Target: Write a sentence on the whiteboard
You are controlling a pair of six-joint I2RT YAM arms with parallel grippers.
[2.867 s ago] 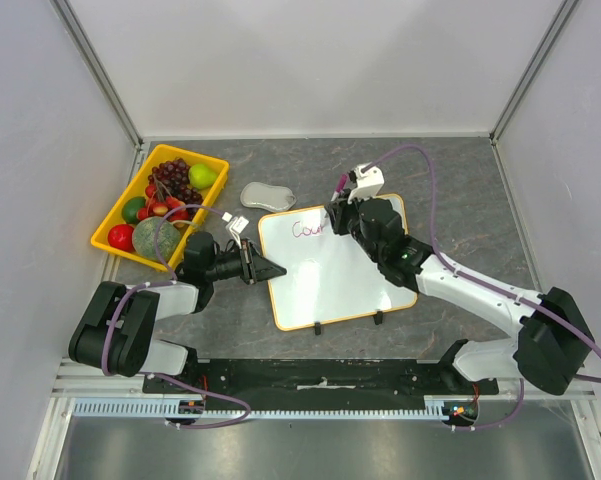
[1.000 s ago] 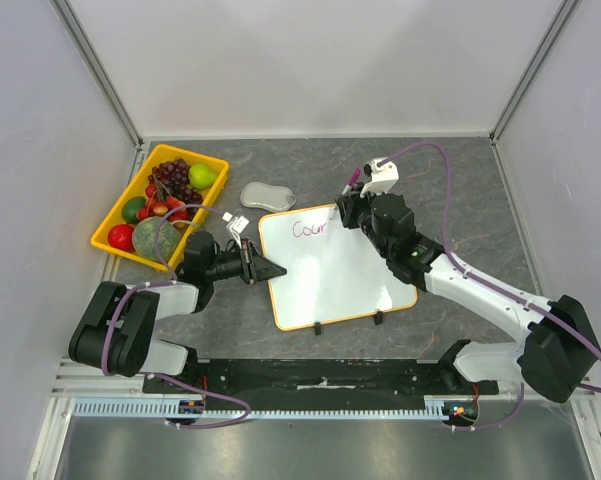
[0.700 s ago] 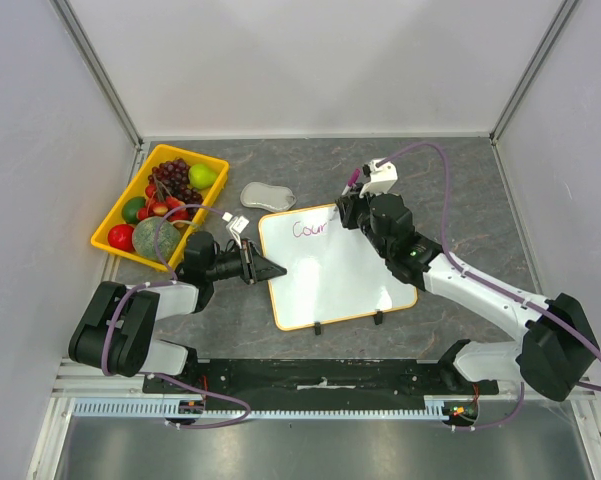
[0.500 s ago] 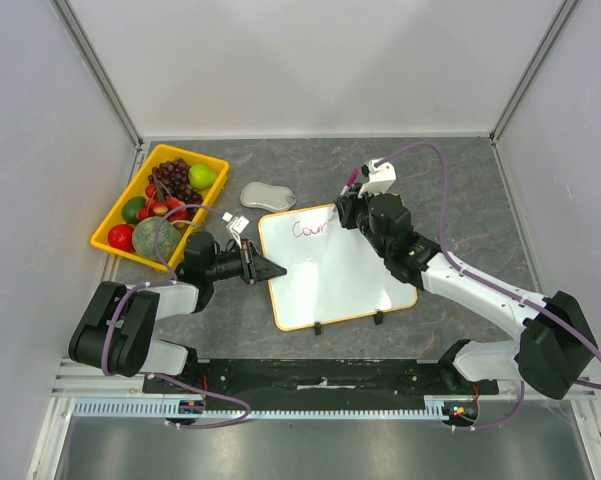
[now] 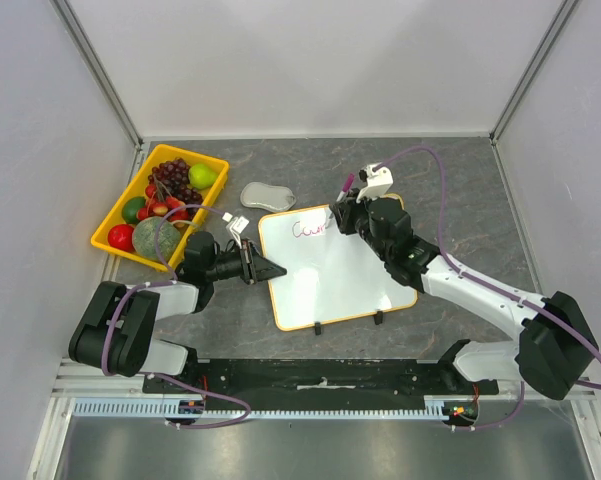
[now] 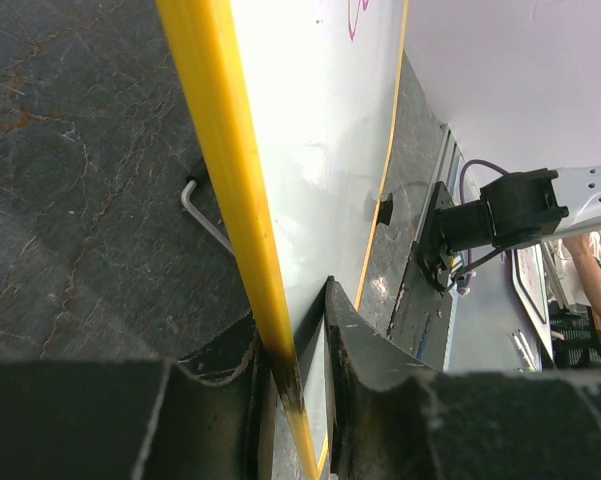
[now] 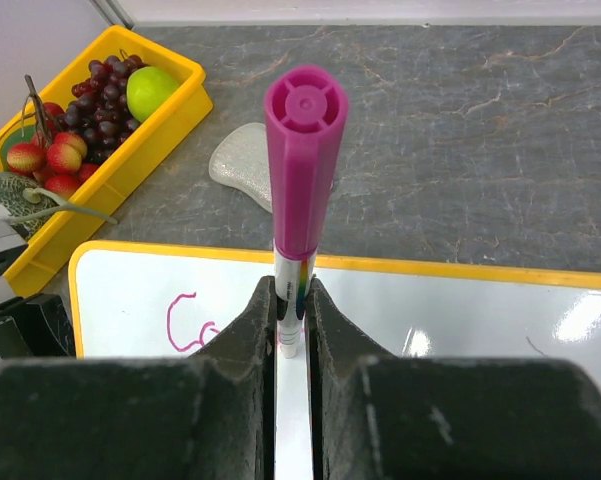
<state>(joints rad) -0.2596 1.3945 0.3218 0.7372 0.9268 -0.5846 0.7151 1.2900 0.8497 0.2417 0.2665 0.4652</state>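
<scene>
The whiteboard (image 5: 330,275), white with a yellow rim, stands tilted up from the grey table. My left gripper (image 5: 267,268) is shut on its left edge; in the left wrist view the yellow rim (image 6: 225,180) runs between the fingers. My right gripper (image 5: 338,215) is shut on a magenta-capped marker (image 7: 302,170), held upright with its tip down on the board's top part. The sentence (image 5: 308,229) shows as purple cursive "Cour" at the top left of the board; in the right wrist view only "C" and part of a letter (image 7: 188,325) show beside my fingers.
A yellow tray (image 5: 111,232) of fruit stands at the back left. A grey pouch-like object (image 5: 266,196) lies just beyond the board's top edge. Two black clip feet (image 5: 380,319) sit on the board's near edge. White walls enclose the table.
My right gripper, holding the marker, has shifted slightly left over the top of the board. The left gripper and the board have not moved.
</scene>
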